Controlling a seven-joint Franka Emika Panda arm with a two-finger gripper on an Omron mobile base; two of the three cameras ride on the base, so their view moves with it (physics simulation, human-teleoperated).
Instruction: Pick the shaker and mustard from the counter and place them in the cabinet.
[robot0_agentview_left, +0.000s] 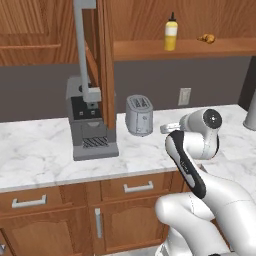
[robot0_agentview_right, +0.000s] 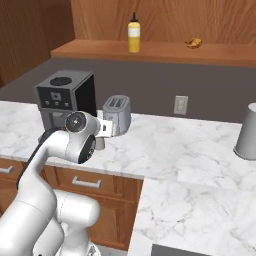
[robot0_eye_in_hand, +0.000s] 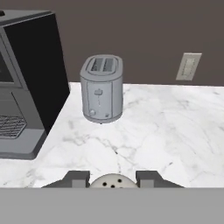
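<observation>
No writing is legible; claw (robot0_eye_in_hand: 113, 180) grips the shaker (robot0_eye_in_hand: 113, 181) above the counter (robot0_eye_in_hand: 153, 127).

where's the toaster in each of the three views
Left base view: toaster at centre, on the counter just right of the coffee machine.
Right base view: toaster left of centre, behind the arm's wrist.
Hand view: toaster upper centre-left.
Shared landmark: the wall outlet to its right.

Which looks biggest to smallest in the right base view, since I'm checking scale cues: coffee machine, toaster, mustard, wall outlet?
1. coffee machine
2. toaster
3. mustard
4. wall outlet
The mustard stands farther back on the cabinet shelf, so it may look smaller than it is.
</observation>
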